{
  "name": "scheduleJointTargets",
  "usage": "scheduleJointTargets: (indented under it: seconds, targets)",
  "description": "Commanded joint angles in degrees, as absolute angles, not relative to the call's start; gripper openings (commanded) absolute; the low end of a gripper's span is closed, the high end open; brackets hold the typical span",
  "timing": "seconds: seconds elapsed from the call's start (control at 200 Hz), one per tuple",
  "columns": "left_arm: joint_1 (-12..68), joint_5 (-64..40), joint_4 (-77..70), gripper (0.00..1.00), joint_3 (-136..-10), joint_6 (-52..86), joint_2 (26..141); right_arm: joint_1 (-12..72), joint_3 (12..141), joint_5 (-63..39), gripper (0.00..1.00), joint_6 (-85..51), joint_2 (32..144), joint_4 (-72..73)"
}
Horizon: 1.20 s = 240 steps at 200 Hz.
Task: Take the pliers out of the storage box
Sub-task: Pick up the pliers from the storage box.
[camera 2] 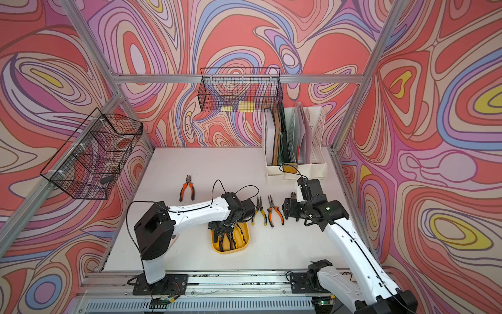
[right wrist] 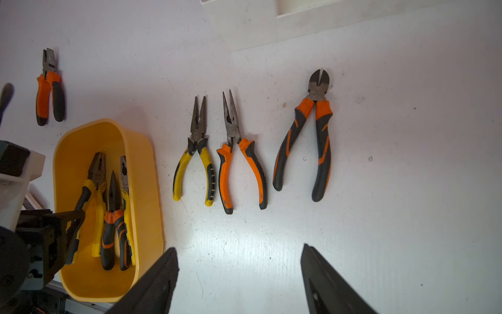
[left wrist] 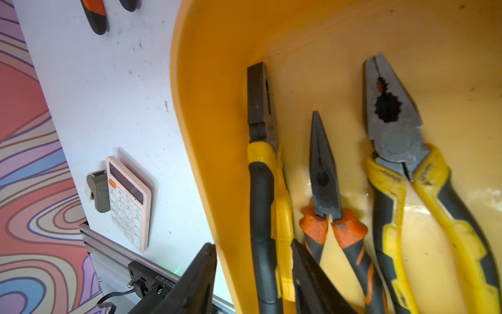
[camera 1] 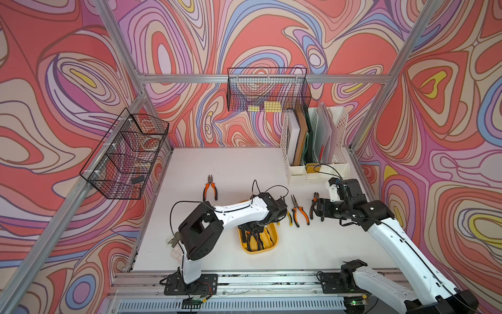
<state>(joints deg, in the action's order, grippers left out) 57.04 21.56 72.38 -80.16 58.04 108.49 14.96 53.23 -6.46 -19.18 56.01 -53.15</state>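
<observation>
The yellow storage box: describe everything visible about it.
The storage box is a shallow yellow tray, plastic by its look, rectangular with rounded corners, its floor scuffed. It sits flat on the white table. Inside lie an orange-handled needle-nosed pair and two yellow-handled blunt pairs flanking it. The left claw reaches down at the handle end; whether it touches the wall is unclear.

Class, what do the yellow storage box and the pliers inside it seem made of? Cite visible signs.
Storage box: likely moulded plastic; glossy yellow, seamless rounded walls. Pliers: heads look like dull grey metal; handles seem rubbery plastic sleeves, matte two-tone.
</observation>
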Motion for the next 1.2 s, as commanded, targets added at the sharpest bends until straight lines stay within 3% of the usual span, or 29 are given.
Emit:
scheduleJointTargets:
  seconds: [0.0,0.386,0.571,1.197]
  targets:
    - [57.39,23.09,75.11,0.48,-81.12,59.14,110.27,14.75,52.56,-6.1,0.75,-19.66,55.29,-52.51]
    - [58.18,23.53,75.5,0.43,-84.3,57.57,114.65,14.77,52.58,-5.8,0.75,-19.78,55.79,-52.69]
    - [58.53,23.47,76.62,0.35,-85.34,57.26,117.01,14.73,52.65,-5.73,0.75,-19.86,55.81,-52.65]
    - [58.97,27.35,81.65,0.34,-88.05,58.02,120.72,14.81,52.56,-5.68,0.75,-19.94,56.52,-52.74]
